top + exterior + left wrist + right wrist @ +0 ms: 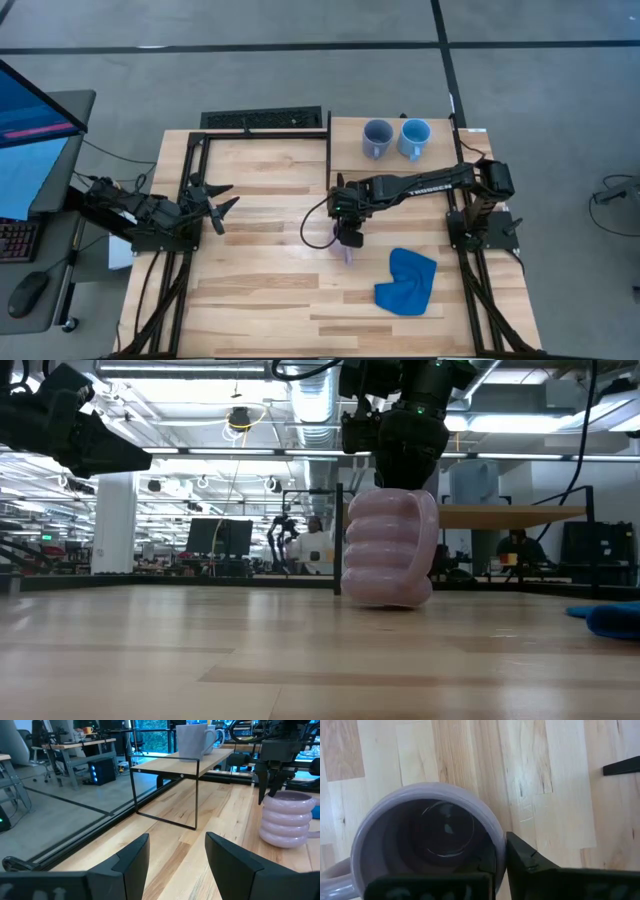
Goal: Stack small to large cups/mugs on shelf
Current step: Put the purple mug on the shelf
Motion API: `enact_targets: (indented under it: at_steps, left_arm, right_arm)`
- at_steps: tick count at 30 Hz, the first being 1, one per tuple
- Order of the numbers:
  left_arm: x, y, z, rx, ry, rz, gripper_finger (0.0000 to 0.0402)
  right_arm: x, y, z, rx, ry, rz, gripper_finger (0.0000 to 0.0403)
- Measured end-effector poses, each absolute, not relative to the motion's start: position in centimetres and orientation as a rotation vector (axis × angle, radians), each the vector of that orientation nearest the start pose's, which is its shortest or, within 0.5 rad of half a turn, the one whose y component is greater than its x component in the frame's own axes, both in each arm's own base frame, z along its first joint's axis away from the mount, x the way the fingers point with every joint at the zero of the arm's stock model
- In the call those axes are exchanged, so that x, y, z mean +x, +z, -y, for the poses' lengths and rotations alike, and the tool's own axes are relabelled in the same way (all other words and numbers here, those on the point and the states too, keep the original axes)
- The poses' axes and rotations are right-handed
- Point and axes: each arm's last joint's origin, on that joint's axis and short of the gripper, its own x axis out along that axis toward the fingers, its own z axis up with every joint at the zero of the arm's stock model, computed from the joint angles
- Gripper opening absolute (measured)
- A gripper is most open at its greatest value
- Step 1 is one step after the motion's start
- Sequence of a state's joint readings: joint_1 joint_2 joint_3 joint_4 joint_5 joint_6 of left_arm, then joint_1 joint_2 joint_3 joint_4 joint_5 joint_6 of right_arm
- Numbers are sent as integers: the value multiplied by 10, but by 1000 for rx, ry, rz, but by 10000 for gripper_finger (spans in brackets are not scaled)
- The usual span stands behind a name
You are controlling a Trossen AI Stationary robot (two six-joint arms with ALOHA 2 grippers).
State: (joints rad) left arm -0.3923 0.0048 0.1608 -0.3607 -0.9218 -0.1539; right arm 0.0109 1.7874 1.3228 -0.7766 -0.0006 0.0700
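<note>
You have three mugs in view. Two stand side by side on the shelf (440, 158) at the far right of the tabletop (260, 300): the slate grey-blue mug (377, 137) on the left, the light blue mug (414, 137) just to its right, close together, both upright. The third, the lilac mug (391, 548), ribbed and rounded, sits upright on the tabletop near the centre, in front of the shelf and well apart from the other two. Your right gripper (500, 862) comes down on it from above, fingers pressed together on the mug's wall, one finger inside the rim and one outside; the low view shows the mug's base resting on the wood. Your left gripper (222, 208) hangs above the left side of the tabletop, fingers spread, nothing between them, pointing toward the shelf. One blue cloth (407, 281) lies crumpled on the tabletop, to the near right of the lilac mug, not touching it.
</note>
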Motion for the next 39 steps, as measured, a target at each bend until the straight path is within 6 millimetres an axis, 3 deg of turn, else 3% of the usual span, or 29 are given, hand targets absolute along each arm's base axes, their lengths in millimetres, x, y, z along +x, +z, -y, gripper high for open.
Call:
enact_targets:
  at_steps: [39]
  left_arm:
    - [76, 185, 6, -23, 538, -123, 184]
  right_arm:
    - [354, 214, -4, 53, -33, -1242, 32]
